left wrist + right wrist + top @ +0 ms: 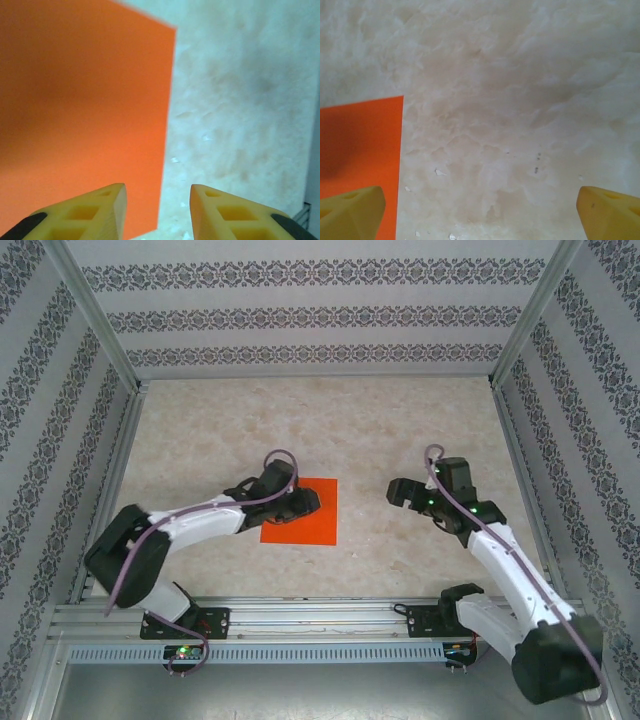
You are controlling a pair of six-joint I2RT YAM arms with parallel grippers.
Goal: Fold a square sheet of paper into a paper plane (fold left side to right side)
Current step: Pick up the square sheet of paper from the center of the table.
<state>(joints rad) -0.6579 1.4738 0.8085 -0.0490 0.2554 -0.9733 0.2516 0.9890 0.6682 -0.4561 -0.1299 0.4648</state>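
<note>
The square sheet of paper (316,518) is bright orange-red and lies flat on the pale table, just left of centre. My left gripper (311,500) is low over the sheet's right half, and its arm covers the left side. In the left wrist view the paper (85,110) spreads out under the yellow fingers (107,205). One straight paper edge runs down between them. My left gripper (157,200) stands open with nothing pinched. My right gripper (396,492) hovers to the right of the sheet, wide open (480,200) over bare table, with the paper's edge (360,145) at its left.
The marbled table (400,430) is ringed by a metal frame (95,340) and patterned walls. A rail (300,615) with both arm bases runs along the near edge. Small white flecks (440,172) dot the surface.
</note>
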